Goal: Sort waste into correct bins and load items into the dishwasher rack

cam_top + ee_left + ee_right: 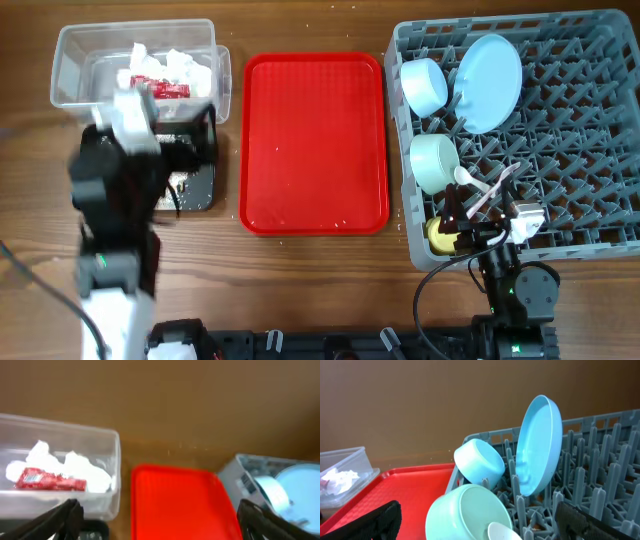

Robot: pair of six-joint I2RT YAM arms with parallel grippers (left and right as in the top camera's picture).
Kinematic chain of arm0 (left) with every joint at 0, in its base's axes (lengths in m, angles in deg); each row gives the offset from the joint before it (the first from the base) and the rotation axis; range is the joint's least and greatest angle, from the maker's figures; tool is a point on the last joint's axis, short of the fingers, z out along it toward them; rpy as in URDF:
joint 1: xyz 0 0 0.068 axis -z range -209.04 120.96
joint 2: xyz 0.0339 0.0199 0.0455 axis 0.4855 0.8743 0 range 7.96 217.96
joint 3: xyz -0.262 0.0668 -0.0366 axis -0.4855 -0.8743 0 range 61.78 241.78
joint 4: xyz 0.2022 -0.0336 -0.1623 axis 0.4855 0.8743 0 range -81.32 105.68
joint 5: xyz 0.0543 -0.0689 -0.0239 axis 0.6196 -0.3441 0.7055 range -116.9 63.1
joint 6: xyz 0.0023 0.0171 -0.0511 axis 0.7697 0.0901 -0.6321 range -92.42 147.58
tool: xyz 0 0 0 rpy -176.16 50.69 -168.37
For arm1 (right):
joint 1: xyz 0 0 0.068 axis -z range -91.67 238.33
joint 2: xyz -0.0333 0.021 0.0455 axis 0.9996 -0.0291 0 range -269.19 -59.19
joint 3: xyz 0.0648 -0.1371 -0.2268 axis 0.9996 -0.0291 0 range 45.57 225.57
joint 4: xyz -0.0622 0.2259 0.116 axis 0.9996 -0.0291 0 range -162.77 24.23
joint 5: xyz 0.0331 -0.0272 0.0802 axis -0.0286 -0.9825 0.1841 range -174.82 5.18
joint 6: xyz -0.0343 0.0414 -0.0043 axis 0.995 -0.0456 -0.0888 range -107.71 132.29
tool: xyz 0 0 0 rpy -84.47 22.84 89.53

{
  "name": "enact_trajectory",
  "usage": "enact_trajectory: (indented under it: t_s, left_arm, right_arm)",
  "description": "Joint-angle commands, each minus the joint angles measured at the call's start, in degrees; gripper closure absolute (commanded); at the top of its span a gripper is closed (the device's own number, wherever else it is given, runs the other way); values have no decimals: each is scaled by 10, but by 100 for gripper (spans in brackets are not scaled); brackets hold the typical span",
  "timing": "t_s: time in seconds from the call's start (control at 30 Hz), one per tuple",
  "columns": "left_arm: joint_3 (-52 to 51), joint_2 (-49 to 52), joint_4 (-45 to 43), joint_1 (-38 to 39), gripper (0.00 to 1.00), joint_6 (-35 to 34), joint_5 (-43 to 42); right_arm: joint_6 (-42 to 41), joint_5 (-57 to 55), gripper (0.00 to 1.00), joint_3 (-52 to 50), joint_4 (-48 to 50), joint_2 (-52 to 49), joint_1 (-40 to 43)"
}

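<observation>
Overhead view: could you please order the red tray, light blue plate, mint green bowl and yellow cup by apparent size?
1. red tray
2. light blue plate
3. mint green bowl
4. yellow cup, partly hidden

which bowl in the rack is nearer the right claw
The mint green bowl; the light blue bowl sits farther back, next to the plate.

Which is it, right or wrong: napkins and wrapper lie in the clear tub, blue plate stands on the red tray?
Wrong: the overhead view shows the blue plate standing in the grey rack, not on the red tray. The rest holds.
</observation>
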Motion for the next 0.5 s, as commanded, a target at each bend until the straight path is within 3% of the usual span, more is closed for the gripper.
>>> enact_trajectory:
  t_s: [0.0, 0.13, 0.47]
  left_arm:
    - [-189, -195, -61, -4, 0, -11, 19]
    - [-311, -369, -66, -4, 0, -10, 40]
    - [-397, -493, -49, -4, 0, -10, 59]
  right_arm:
    - [9, -7, 0, -1, 2, 4, -4]
    - [10, -7, 0, -1, 2, 4, -4]
    - [9, -7, 0, -1, 2, 4, -4]
